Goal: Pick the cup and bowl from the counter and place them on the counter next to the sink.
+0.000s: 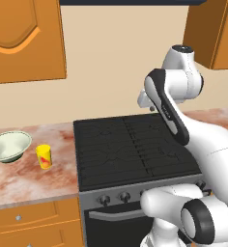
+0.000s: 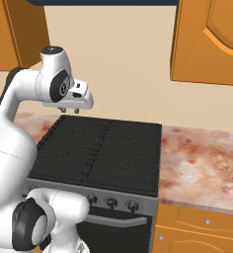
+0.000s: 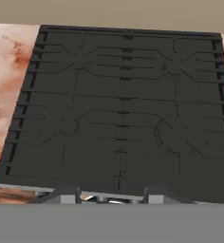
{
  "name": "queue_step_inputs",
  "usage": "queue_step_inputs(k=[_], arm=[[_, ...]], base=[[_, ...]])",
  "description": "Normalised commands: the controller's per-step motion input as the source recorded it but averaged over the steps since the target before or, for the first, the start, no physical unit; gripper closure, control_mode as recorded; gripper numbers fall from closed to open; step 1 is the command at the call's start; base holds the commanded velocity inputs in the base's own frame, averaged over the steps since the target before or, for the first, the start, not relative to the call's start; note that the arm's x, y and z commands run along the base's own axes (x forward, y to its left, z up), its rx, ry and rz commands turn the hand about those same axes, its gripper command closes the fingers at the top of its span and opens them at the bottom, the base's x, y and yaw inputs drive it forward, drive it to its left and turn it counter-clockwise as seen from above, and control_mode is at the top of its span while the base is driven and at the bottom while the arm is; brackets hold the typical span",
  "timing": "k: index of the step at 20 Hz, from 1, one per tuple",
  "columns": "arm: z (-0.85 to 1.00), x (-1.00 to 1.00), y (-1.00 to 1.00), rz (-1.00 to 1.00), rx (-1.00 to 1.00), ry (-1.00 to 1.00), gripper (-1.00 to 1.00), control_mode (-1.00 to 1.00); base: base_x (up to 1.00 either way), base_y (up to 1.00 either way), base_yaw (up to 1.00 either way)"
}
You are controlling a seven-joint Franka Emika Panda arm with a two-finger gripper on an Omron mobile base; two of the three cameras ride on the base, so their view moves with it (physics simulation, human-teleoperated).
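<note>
Your gripper (image 2: 70, 110) hangs over the black stove (image 1: 135, 149), jaws parted with nothing between them. The cup (image 1: 44, 157) stands just right of the bowl (image 1: 9, 146) on the counter (image 1: 34, 178), left of the stove and well apart from the gripper. Orange wall cabinets (image 1: 24, 38) hang above them.

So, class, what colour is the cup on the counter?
Yellow cup with a red-orange mark; left base view.
</note>
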Motion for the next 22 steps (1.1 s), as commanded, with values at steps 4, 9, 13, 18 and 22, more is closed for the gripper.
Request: queue_step_inputs(k=[4, 9, 13, 18, 22], arm=[[0.00, -0.05, 0.00, 0.00, 0.00, 0.02, -1.00, -1.00], [-0.11, -0.04, 0.17, 0.00, 0.02, 0.07, -1.00, -1.00], [-0.12, -0.08, 0.27, 0.00, 0.02, 0.09, -1.00, -1.00], [-0.11, -0.05, 0.55, 0.00, 0.04, 0.09, -1.00, -1.00], [-0.25, 0.00, 0.63, -0.01, 0.04, 0.05, -1.00, -1.00]], base=[[0.00, 0.00, 0.00], [0.00, 0.00, 0.00], [0.00, 0.00, 0.00], [0.00, 0.00, 0.00], [0.00, 0.00, 0.00]])
